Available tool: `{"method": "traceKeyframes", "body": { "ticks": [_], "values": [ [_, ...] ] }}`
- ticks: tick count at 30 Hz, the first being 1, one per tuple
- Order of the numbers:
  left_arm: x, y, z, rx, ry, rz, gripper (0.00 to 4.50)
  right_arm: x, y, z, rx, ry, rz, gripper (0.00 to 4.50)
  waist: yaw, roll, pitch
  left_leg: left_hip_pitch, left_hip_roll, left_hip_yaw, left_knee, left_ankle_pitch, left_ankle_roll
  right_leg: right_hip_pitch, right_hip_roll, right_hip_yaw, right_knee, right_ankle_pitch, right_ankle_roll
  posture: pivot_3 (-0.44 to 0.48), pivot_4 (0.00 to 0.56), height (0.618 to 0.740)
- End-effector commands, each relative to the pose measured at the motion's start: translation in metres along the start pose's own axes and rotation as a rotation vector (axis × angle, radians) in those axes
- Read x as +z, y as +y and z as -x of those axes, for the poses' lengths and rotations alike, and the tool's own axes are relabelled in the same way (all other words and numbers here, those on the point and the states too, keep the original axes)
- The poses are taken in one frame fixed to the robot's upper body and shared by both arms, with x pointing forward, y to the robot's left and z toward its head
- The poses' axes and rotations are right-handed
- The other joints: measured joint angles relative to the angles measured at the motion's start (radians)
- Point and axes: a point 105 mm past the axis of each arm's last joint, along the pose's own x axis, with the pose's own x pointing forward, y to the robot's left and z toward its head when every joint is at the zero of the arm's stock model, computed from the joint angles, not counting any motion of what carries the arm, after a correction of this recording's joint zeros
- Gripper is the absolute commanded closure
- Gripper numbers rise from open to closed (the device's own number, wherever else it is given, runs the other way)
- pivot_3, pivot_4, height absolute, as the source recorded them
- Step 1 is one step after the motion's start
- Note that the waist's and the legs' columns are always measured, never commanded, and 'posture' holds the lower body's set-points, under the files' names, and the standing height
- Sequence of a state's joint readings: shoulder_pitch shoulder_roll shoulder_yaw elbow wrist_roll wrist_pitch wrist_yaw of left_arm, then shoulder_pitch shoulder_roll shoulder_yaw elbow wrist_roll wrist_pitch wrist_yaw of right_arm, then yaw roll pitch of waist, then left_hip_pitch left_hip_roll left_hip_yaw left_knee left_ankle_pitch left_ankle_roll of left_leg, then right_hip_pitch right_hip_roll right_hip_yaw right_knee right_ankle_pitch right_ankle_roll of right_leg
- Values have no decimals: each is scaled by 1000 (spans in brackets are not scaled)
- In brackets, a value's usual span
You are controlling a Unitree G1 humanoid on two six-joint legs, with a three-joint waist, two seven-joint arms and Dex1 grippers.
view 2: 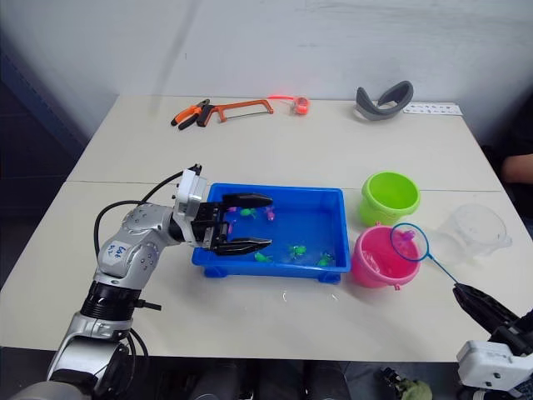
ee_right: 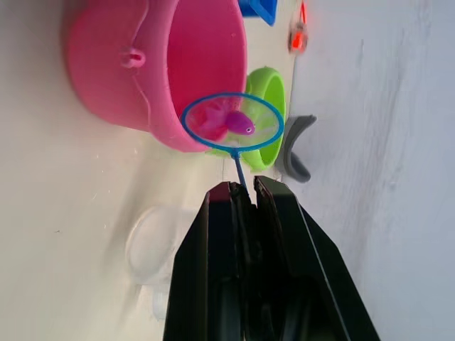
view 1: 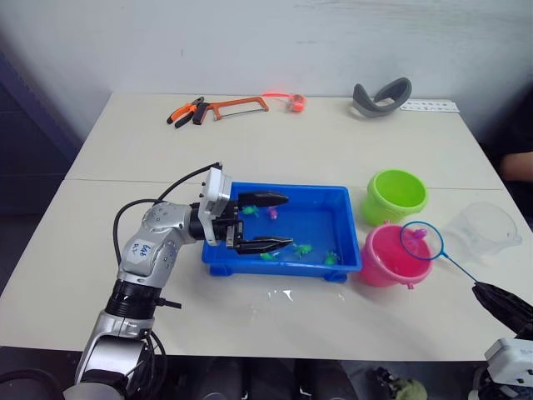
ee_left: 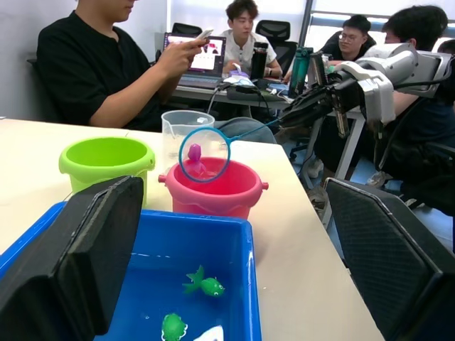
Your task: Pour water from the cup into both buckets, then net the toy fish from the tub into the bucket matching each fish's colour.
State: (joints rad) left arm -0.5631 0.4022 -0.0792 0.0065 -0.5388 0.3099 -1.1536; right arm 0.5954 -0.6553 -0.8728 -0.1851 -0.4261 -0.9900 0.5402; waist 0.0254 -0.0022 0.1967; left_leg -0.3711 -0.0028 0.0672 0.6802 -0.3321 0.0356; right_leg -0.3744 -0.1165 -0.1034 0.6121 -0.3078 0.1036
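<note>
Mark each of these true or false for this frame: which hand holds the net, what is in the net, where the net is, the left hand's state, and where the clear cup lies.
1. The right hand holds the net. True.
2. The net carries a green fish. False: a pink fish.
3. The net hangs over the pink bucket. True.
4. The left hand is shut on the tub. False: it is open, at the tub's left end.
5. The cup stands between the buckets. False: it lies on the table, right of the pink bucket and the green bucket.

Buckets (view 1: 395, 223) right of tub (view 1: 283, 227) — cup (view 1: 485, 231) probably farthest right.
</note>
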Motion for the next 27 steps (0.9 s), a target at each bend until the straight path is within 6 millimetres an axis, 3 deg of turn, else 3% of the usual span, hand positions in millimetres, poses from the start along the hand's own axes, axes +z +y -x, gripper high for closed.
{"method": "traceKeyframes", "body": {
  "ticks": [1,4,15,27],
  "values": [
    [10,-2,-1,5,-32,-40,52,-6,-1,4,-42,10,47,4500,-1,0,0,0,0,0,0,0,0,0,0,0,0,0,0,0,150,740],
    [10,-2,-2,12,-39,-39,52,-7,4,5,-28,6,58,4500,0,0,0,0,0,0,0,0,0,0,0,0,0,0,0,0,150,740],
    [8,-2,-5,34,-67,-28,52,15,-10,-1,-77,-86,149,4500,-2,0,0,0,0,0,0,0,0,0,0,0,0,0,0,0,150,740],
    [6,0,-9,52,-89,-27,52,5,-22,-4,-56,-67,221,4500,-1,0,0,0,0,0,0,0,0,0,0,0,0,0,0,0,150,740]
  ]
}}
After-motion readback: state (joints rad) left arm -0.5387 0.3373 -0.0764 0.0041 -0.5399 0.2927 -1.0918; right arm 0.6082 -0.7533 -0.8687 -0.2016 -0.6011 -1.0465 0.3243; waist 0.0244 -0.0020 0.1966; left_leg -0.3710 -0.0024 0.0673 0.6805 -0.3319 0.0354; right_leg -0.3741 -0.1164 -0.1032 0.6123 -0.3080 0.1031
